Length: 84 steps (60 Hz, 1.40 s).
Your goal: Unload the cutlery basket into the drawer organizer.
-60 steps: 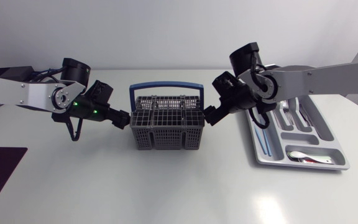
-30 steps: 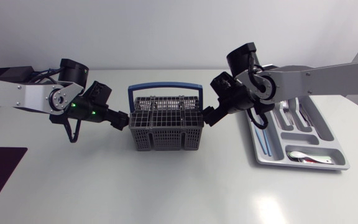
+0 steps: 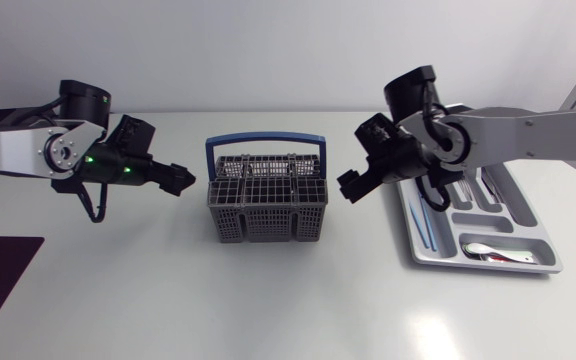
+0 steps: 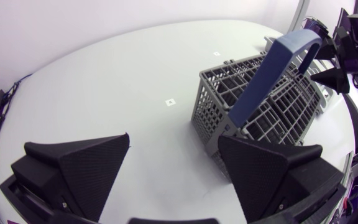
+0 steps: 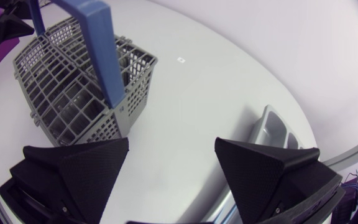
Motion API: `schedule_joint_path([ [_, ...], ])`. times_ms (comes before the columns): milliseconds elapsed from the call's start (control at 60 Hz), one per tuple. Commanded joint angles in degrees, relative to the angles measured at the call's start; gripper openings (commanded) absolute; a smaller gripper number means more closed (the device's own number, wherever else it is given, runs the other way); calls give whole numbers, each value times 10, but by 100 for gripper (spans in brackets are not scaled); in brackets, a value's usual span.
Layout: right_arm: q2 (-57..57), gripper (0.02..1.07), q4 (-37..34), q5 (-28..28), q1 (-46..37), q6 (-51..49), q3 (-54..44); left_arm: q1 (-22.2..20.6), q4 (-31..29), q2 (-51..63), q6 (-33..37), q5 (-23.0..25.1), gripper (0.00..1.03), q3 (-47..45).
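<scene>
The grey plastic lattice cutlery basket with the blue arched handle (image 3: pixel 265 205) stands upright on the white table (image 3: pixel 268 310), between the two arms. The left pincer (image 3: pixel 180 180) hangs to one side of it, a little apart, and the right pincer (image 3: pixel 349 188) hangs at the opposite side, also clear of it. Both point their tips at the basket walls. In its own wrist view the left pincer (image 4: pixel 174 140) is spread wide with nothing between its fingers, and the basket (image 4: pixel 263 106) sits ahead of it and off toward one finger. The right pincer (image 5: pixel 172 142) is equally spread and bare, with the basket (image 5: pixel 79 93) ahead and off toward one finger. A corner of the silver-grey compartmented drawer organiser (image 5: pixel 272 127) shows on its other side. In the head view the organiser (image 3: pixel 418 258) lies flat behind the right pincer, under that arm. It already holds a pale spoon (image 3: pixel 490 249) in its near compartment and thin blue sticks (image 3: pixel 419 222) in a long side slot. No cutlery pokes above the basket's rim, and its cells look bare in the right wrist view, so the unloading seems finished or nearly so. The flanking, open pincers are drawing back from the basket.
</scene>
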Motion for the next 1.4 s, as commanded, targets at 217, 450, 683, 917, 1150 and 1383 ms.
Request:
schedule_joint_path([
  [217, -137, 102, 10, 20, -43, -33, -63, 32, 34, -135, 3, 2, 99, -74],
  [450, -213, 102, 11, 6, -94, -15, -106, 37, 33, -216, 4, 2, 99, -116],
  [683, -290, 103, 15, -7, -132, 2, -142, 37, 51, -287, 0, 2, 99, -163],
  [917, -371, 102, 38, 4, -168, 12, -194, 42, 70, -347, -22, -20, 99, -195],
  [1150, -417, 102, 49, 1, -190, 14, -239, 45, 64, -404, -22, -21, 99, -227],
  [1383, -466, 102, 55, 5, -230, 32, -278, 58, 64, -463, -27, -21, 99, -268],
])
